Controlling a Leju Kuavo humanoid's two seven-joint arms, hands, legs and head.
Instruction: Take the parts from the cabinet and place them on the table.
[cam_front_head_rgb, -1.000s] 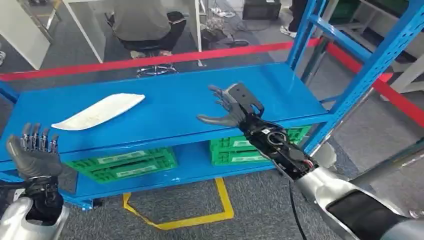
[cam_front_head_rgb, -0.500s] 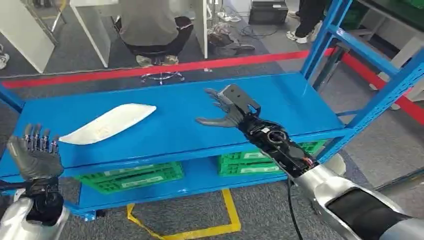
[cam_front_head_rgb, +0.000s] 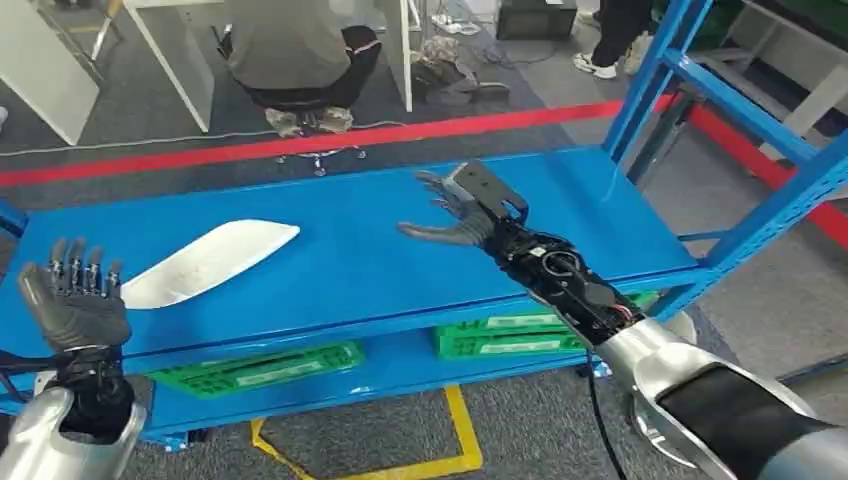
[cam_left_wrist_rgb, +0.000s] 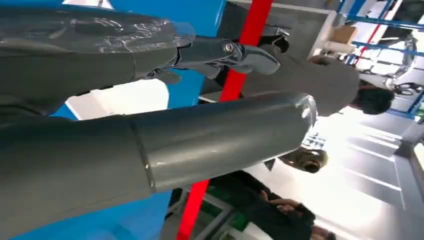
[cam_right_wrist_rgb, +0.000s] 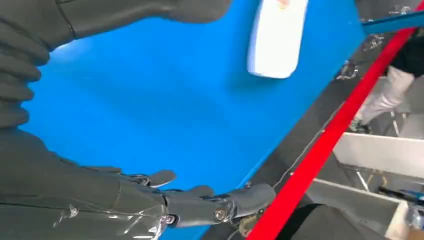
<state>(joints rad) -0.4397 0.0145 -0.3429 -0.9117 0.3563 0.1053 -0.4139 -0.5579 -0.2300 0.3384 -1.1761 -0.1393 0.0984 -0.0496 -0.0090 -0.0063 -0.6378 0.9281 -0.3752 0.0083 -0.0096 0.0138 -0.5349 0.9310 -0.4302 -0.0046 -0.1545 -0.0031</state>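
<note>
Nearest you, your left hand (cam_front_head_rgb: 75, 305) is raised at the shelf's front edge, fingers spread, holding nothing. Just beyond lies the white part (cam_front_head_rgb: 210, 262) on the blue shelf (cam_front_head_rgb: 350, 270); it looks light, stiff and thin (probably slick), so take its wide middle. Farther right, your right hand (cam_front_head_rgb: 462, 212) hovers released, well apart from it.

left hand (cam_front_head_rgb: 73, 305): dark grey palm, darker fingers with metal pins
right hand (cam_front_head_rgb: 460, 213): grey thumb, black bracket on back
forearms: silver shells; right one open, black, red wiring
cable: black, under right arm
</note>
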